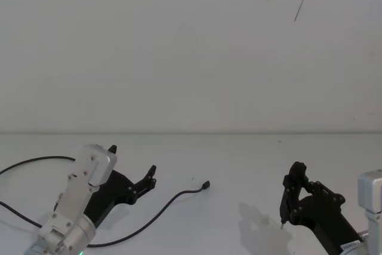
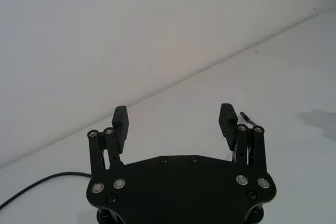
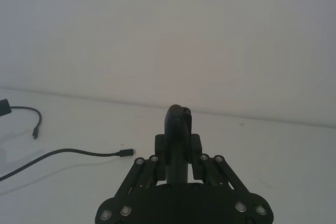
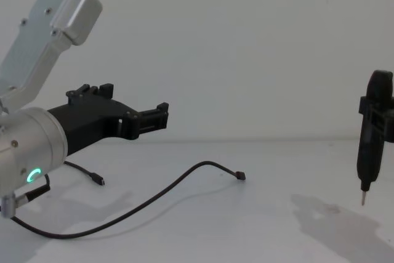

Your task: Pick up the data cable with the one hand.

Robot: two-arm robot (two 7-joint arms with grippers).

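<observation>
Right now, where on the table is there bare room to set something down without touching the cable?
Free: the table between the plug end of the data cable and the right gripper, and the far strip along the wall. Crowded: the left side, where the cable loops below the left gripper, its fingers open.

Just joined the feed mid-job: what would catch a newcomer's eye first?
The left gripper is open and raised over the left side of the white table. Beneath it, the black data cable snakes out toward the middle. At the right, the right gripper is shut on a black screwdriver-like tool, its tip pointing down.
</observation>
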